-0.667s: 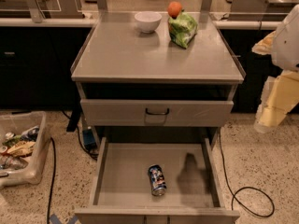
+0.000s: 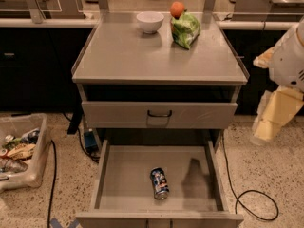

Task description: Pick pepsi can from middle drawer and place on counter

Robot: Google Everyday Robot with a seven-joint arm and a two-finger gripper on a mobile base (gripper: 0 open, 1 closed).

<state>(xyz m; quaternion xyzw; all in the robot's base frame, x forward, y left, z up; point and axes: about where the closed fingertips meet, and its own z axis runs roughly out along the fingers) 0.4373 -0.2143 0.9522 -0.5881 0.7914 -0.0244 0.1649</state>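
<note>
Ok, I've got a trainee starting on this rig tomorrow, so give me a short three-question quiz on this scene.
1. True or false: the pepsi can stands upright in the middle drawer.
2. Which rests on the counter near the white bowl? A) green bag B) mug C) spoon
3. Fill in: in the camera view, the gripper hangs off the counter's ____ side, apart from the can.

Key: 1 false, it lies on its side. 2 A. 3 right.

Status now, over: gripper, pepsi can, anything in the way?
Gripper right of the cabinet, away from the can. Pepsi can lying flat in open middle drawer. Nothing covers it. Bowl, green bag at counter back.
</note>
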